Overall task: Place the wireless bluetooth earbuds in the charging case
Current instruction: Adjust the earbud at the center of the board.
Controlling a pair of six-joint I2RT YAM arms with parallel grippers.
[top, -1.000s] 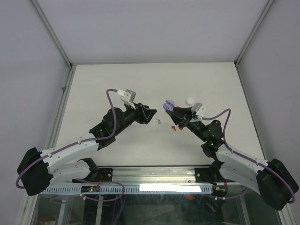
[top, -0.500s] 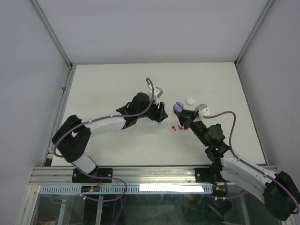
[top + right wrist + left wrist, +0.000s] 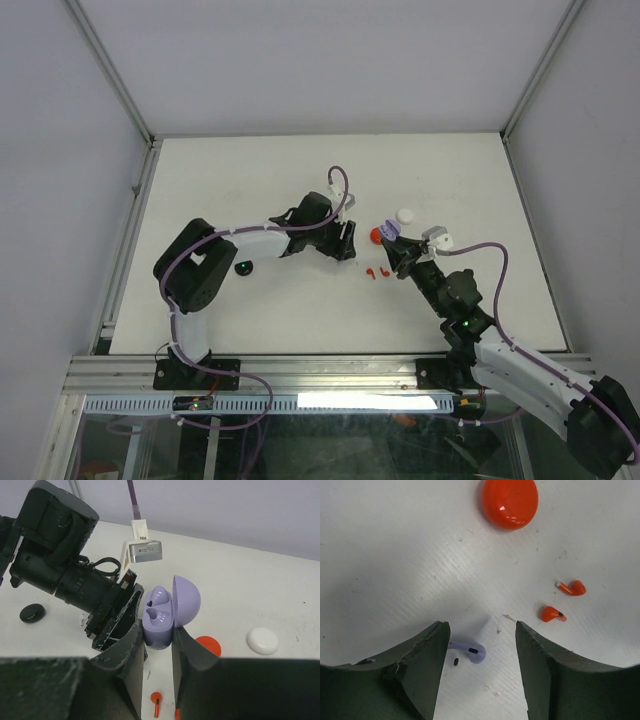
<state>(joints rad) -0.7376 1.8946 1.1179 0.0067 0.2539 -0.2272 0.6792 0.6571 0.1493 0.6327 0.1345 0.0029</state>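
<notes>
Lavender earbud: lying on the table between my left gripper, jaws parted to pinch it.
Lavender charging case: lid open, clamped upright in my right gripper, sockets presented.
Orange earbuds: loose nearby.

The table is white and matt, with little scratches and specks. The orange case is smooth, shiny plastic with bright spots of light. An orange earbud and a second orange earbud shine too. The purple earbud is smooth plastic. The left tool is dark, dull plastic with a rough, chipped edge. The purple charging case is smooth with a soft shine. The white case and the black case look smooth and glossy.
</notes>
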